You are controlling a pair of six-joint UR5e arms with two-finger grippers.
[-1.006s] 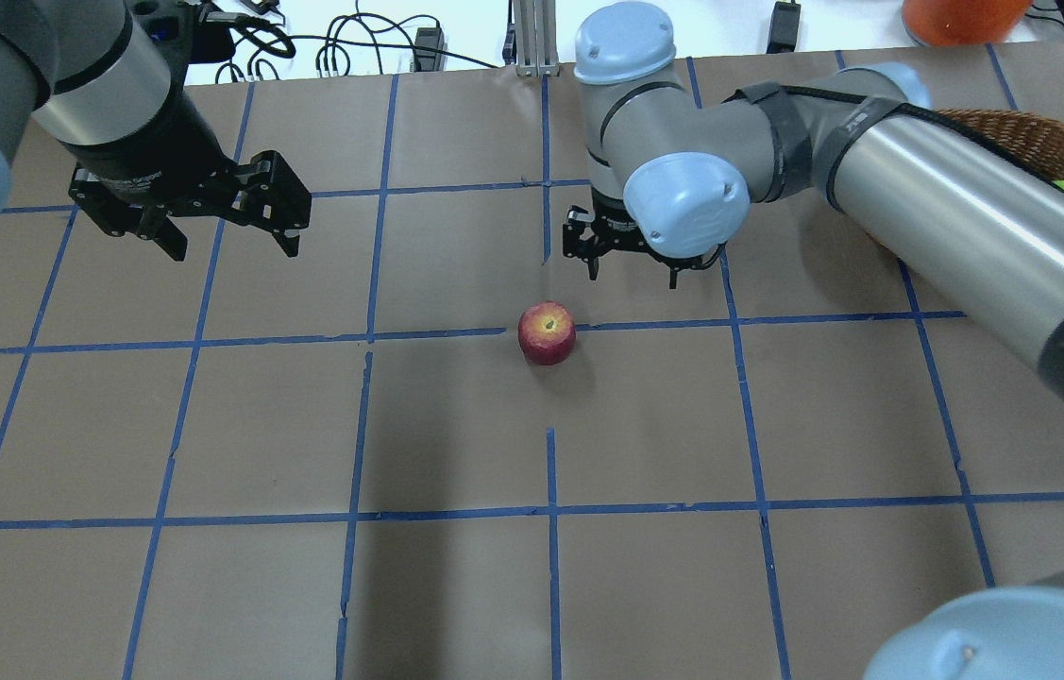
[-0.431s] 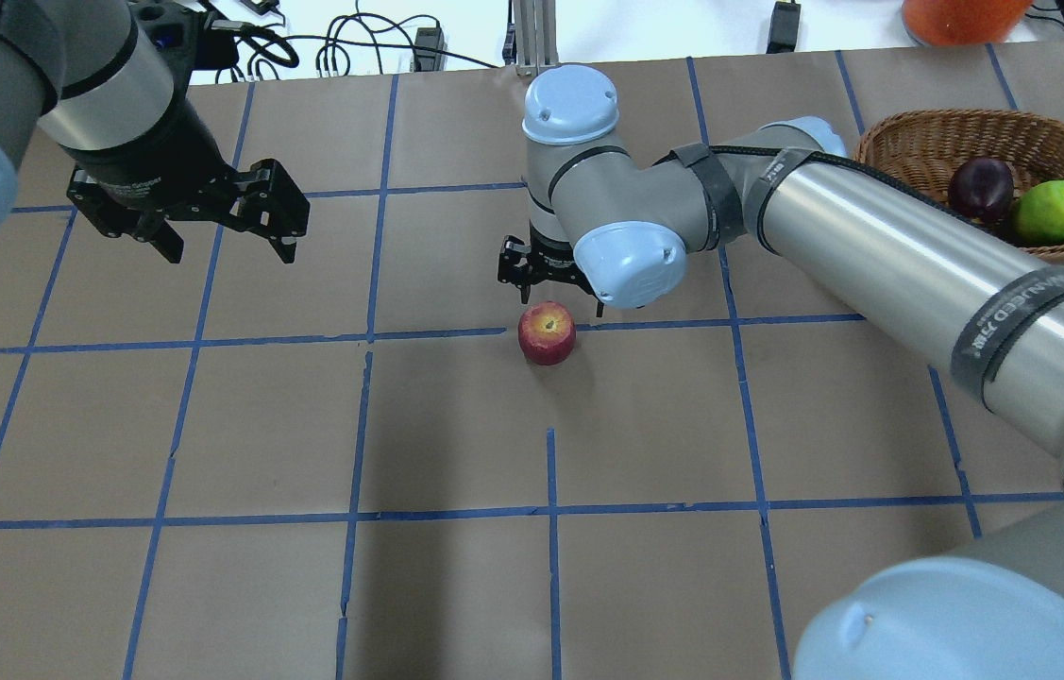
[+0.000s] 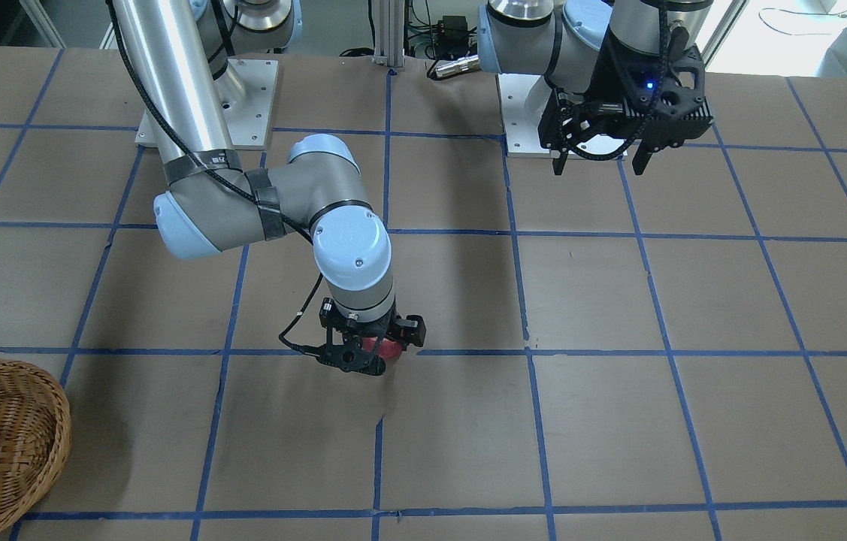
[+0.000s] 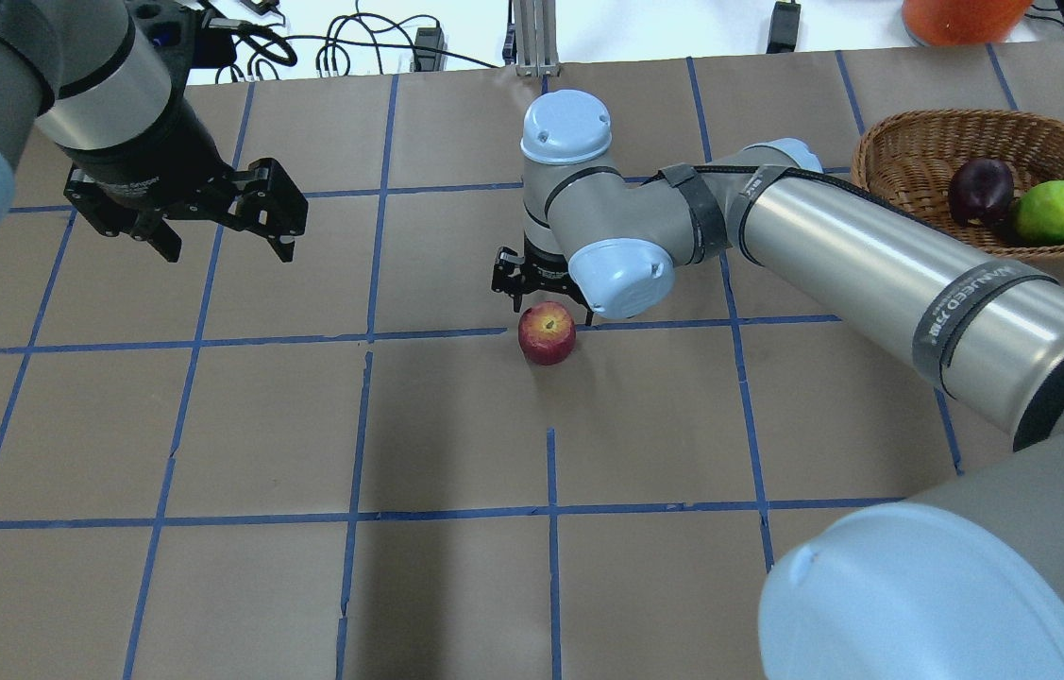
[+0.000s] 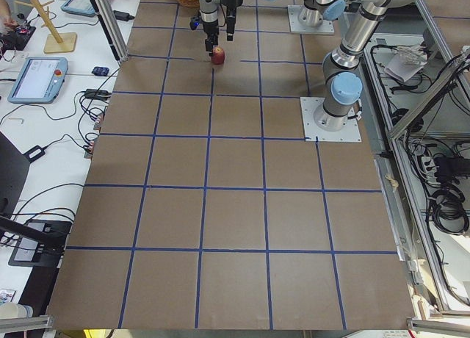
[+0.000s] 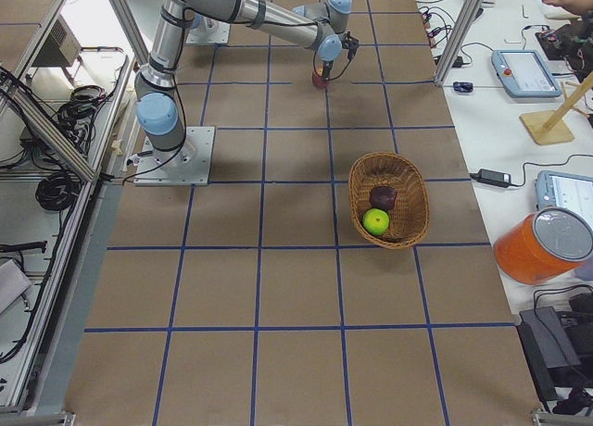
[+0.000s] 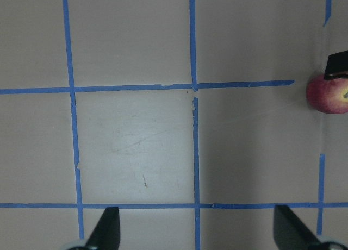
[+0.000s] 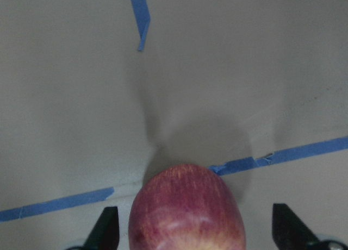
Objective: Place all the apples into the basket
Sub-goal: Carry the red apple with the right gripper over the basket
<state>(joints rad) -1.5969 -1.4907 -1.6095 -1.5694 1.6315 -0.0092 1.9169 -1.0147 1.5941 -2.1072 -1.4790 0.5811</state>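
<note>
The red apple (image 4: 547,332) with a yellowish blush sits on the brown table at a blue tape line. My right gripper (image 4: 550,307) is open and low over it. In the right wrist view the apple (image 8: 187,212) lies between the two spread fingertips (image 8: 109,228), untouched. The maroon apple (image 4: 981,189) and the lime green apple (image 4: 1051,212) lie in the wicker basket (image 4: 928,142) at the far right. My left gripper (image 4: 229,241) is open and empty, held above the table at the far left.
Blue tape lines grid the brown table (image 4: 456,425). Cables (image 4: 343,47) and an orange container (image 4: 961,19) lie beyond the far edge. My right arm (image 4: 871,255) stretches across the table between the basket and the red apple.
My right arm swung left from the basket side and came down over the red apple, which uncovered the basket. The left gripper barely moved.
</note>
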